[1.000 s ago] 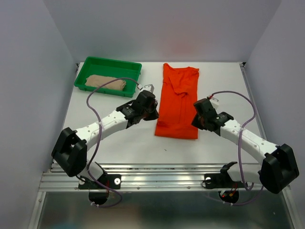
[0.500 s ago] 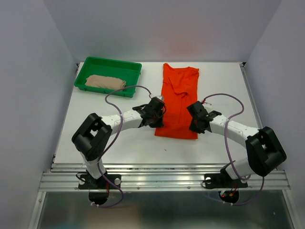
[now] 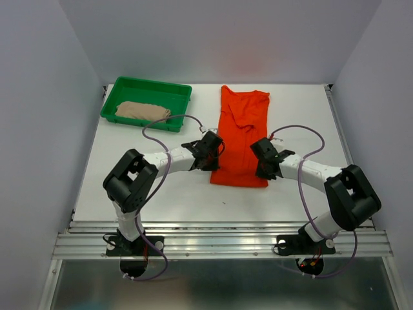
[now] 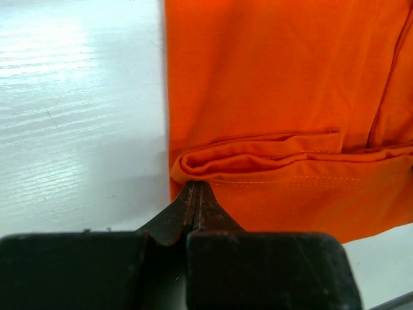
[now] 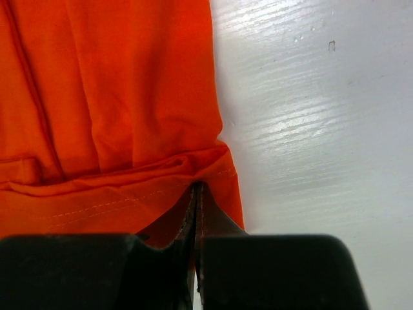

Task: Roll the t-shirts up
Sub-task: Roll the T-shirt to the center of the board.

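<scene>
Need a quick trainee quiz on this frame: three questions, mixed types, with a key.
1. Fill in: the green tray sits at the table's far ____ corner.
2. True or false: the beige t-shirt lies outside the tray.
3. The left claw and right claw are shut on the orange t-shirt at: A) the collar end, B) the near hem corners, C) the sleeves.
Key: 1 left; 2 false, it lies in the tray; 3 B.
</scene>
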Motion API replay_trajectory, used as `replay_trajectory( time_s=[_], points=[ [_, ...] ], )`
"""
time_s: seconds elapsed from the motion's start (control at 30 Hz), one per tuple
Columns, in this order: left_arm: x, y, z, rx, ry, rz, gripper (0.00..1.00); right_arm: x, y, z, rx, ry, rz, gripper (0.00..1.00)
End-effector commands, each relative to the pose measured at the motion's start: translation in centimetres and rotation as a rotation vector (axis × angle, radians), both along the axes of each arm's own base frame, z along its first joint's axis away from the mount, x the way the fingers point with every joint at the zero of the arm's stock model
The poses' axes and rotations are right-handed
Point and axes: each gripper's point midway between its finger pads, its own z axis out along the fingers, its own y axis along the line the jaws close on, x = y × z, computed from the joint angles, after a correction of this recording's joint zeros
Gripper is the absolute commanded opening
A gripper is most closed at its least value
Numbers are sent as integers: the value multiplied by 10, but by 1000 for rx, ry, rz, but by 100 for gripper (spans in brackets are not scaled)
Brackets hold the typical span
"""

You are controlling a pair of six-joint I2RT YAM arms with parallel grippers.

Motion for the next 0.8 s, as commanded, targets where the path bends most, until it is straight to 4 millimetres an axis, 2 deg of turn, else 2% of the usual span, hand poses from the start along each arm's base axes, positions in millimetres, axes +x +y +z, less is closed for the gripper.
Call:
replay_trajectory(
  time_s=[0.0, 0.07, 0.1, 0.17, 0.23, 0.27, 0.33, 0.43, 0.53, 0.57, 0.6, 0.67, 0.77],
  points=[
    [17, 4, 9, 16, -49, 25, 0, 15, 4, 33, 34, -114, 22, 1],
    [17, 8, 11, 24, -54, 37, 0, 15, 6, 45, 57, -140, 28, 3],
    [17, 10, 18, 21, -65, 45, 0, 15, 6, 58, 74, -169, 35, 4],
    [19, 13, 30, 22, -87, 59, 0, 14, 6, 70, 84, -194, 49, 7],
    [20, 17, 53, 7, -128, 75, 0, 11, 5, 81, 91, -213, 70, 8],
    [20, 20, 67, -10, -149, 81, 0, 8, 4, 81, 84, -201, 79, 8],
    [19, 21, 80, -35, -164, 85, 0, 6, 2, 81, 68, -187, 92, 9],
    [12, 16, 100, -103, -169, 65, 0, 1, 3, 71, 61, -146, 109, 10],
    [2, 11, 99, -140, -135, 42, 0, -5, -1, 61, 44, -103, 93, 14],
    [-2, 12, 93, -139, -116, 37, 0, -6, -2, 58, 40, -91, 84, 22],
    [-3, 12, 90, -139, -109, 39, 0, -8, -2, 55, 41, -84, 82, 26],
    [-8, 11, 81, -137, -87, 31, 0, -8, 1, 54, 61, -87, 77, 24],
    [-12, 0, 77, -179, -63, -6, 0, -5, 9, 57, 110, -119, 91, 19]
  ],
)
